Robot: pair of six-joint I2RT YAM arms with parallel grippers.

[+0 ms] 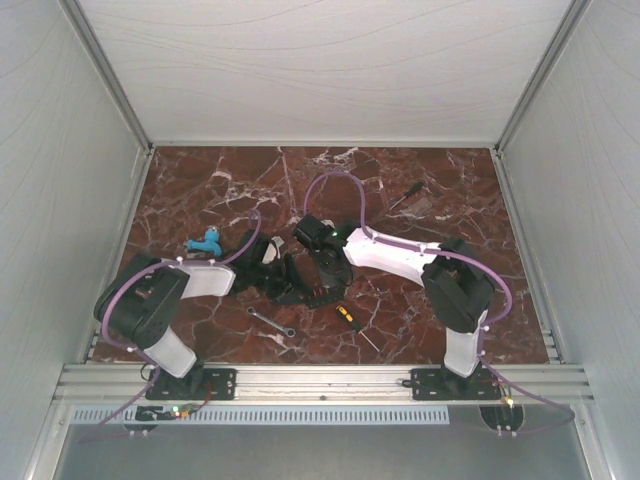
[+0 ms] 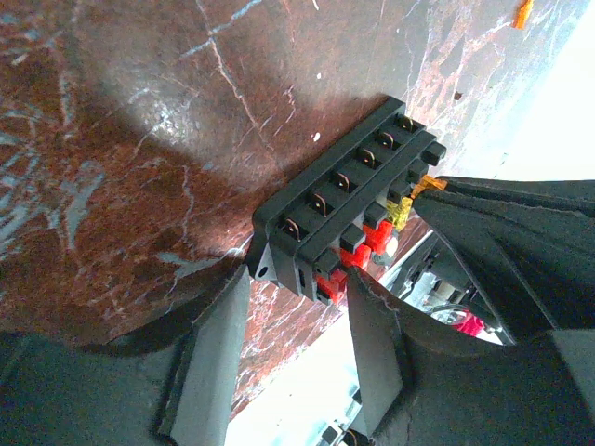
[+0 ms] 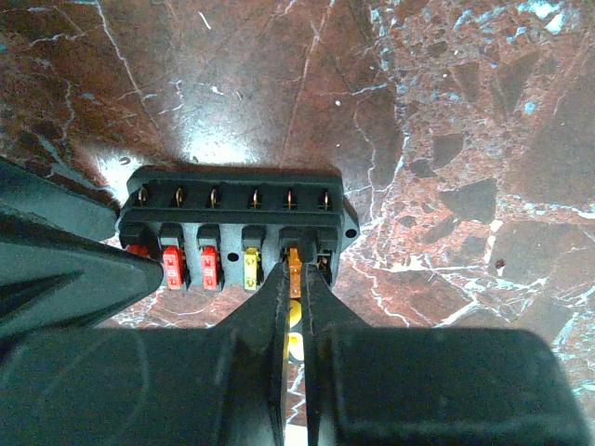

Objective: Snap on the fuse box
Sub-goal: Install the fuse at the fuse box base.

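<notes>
Between the tips of the right gripper, whose two fingers are pressed together, sits an orange fuse. The jaws are clamped on its upper part, while its lower end stands in the front row of the fuse box, at the second slot from the box's right end as the right wrist view shows it. Leftward along the same row come a yellow fuse and then red fuses, all seated. A rear row of slots behind them shows small metal contacts.

The left gripper has its jaws partway apart, one finger on each side of the short end of the box nearest the red fuses. Both fingers appear to press on the box, holding it in place.

The box lies flat on the table, a red-brown marbled surface, with its slotted face exposed. In the top view the two grippers meet near the middle of the table and largely hide the box.

Nearer the arm bases, a silver wrench lies just in front of the left gripper, and a yellow-and-black screwdriver lies in front of the right one. Both are apart from the box. A small blue object rests to the left, beside the left arm. A small orange piece lies alone on the marble, well apart from the box; what it is cannot be told.
</notes>
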